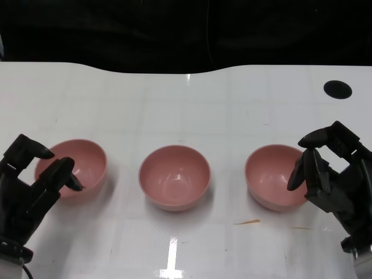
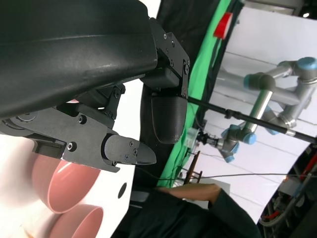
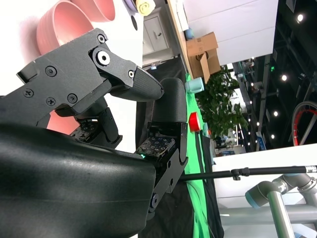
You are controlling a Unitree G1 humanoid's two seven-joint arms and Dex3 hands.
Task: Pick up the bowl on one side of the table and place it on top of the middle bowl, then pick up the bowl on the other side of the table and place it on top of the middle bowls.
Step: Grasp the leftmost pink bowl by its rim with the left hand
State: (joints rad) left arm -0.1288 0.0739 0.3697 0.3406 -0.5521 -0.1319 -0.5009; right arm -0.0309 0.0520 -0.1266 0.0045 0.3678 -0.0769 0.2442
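I have three pink bowls in a row; the left bowl (image 1: 72, 169) and right bowl (image 1: 275, 175) look light, stiff and slick. Both robot hands, left robot hand (image 1: 26, 192) and right robot hand (image 1: 334, 174), are spread apart and hold nothing. I'd pinch a rim.

Left hand (image 2: 124, 124) fingers apart, holding nothing; two pink bowls (image 2: 59, 188) beyond; perhaps a person's arm (image 2: 198, 191).

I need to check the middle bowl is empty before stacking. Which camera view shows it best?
The head view: the middle bowl sits whole and unobstructed, its inside visibly empty. The left wrist view shows two pink bowls in part past the left hand; the right wrist view shows pink bowls partly behind the right hand; which is the middle one is unclear.
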